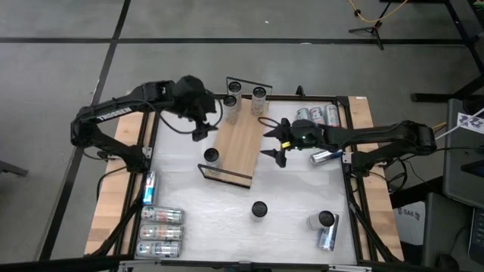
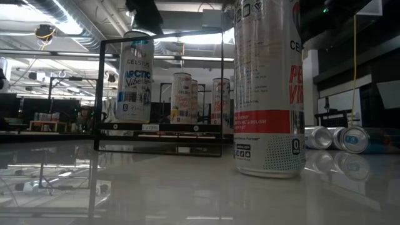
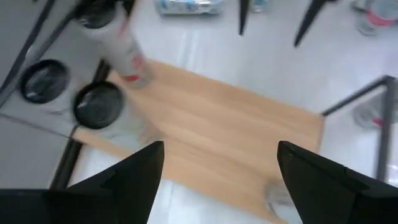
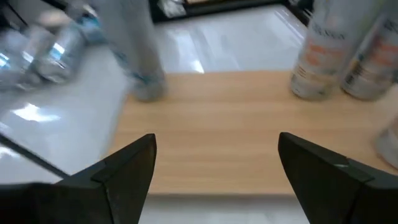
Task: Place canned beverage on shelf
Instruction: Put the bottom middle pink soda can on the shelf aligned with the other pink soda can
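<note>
The shelf (image 1: 240, 140) is a light-wood board with a black wire rail at each short end, lying on the white table. Three cans (image 1: 231, 102) stand at its far end and one can (image 1: 212, 156) at its near end. My left gripper (image 1: 203, 128) is open and empty over the board's left long edge; the left wrist view (image 3: 221, 149) looks down on the board (image 3: 236, 130). My right gripper (image 1: 272, 143) is open and empty at the board's right long edge; the right wrist view (image 4: 216, 140) shows the board (image 4: 249, 130) ahead.
Two cans stand on the table near the front (image 1: 259, 208) (image 1: 326, 219); one looms large in the low view (image 2: 269, 87). Cans lie at the near left (image 1: 160, 232), the far right (image 1: 316, 115) and beside my right arm (image 1: 325, 156).
</note>
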### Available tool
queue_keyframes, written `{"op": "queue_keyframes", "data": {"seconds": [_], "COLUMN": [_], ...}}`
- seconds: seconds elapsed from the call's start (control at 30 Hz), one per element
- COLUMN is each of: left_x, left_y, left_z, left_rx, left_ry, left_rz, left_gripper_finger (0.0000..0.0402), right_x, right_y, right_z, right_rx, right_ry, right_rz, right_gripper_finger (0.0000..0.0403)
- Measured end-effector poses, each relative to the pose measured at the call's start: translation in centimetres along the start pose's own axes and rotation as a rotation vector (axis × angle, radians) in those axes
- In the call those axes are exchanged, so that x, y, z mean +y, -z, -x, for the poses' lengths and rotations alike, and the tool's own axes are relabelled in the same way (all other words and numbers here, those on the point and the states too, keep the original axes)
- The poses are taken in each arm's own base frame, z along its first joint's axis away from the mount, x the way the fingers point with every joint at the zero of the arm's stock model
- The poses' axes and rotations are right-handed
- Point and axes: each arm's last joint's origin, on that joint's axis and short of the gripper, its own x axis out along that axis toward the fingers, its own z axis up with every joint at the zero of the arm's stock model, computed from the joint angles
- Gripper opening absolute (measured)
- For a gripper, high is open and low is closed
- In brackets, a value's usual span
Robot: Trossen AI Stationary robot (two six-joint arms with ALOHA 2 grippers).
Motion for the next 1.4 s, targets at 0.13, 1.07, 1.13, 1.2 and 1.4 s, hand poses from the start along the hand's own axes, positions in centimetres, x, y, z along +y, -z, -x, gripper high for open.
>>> {"op": "queue_keyframes", "data": {"seconds": [0.13, 1.07, 1.13, 1.2, 1.4], "left_x": [-1.7, -4.1, -4.1, -4.1, -4.1], "left_y": [0.0, -1.3, -1.3, -1.3, -1.3], "left_z": [-1.0, -1.4, -1.4, -1.4, -1.4], "left_rx": [-0.028, -0.205, -0.204, -0.204, -0.204], "left_ry": [0.041, 0.092, 0.092, 0.092, 0.093], "left_rz": [-0.050, -0.092, -0.088, -0.088, -0.086], "left_gripper_finger": [0.0306, 0.0306, 0.0306, 0.0306, 0.0306], "right_x": [1.6, 15.4, 15.9, 16.3, 17.5], "right_y": [-1.0, -5.7, -5.8, -5.7, -4.4], "right_z": [1.8, 8.1, 7.4, 6.5, 3.6], "right_rx": [-0.068, -0.117, -0.079, -0.037, 0.078], "right_ry": [-0.061, -0.398, -0.394, -0.388, -0.395], "right_rz": [0.001, 0.342, 0.390, 0.412, 0.468], "right_gripper_finger": [0.0333, 0.0333, 0.0333, 0.0333, 0.0333]}}
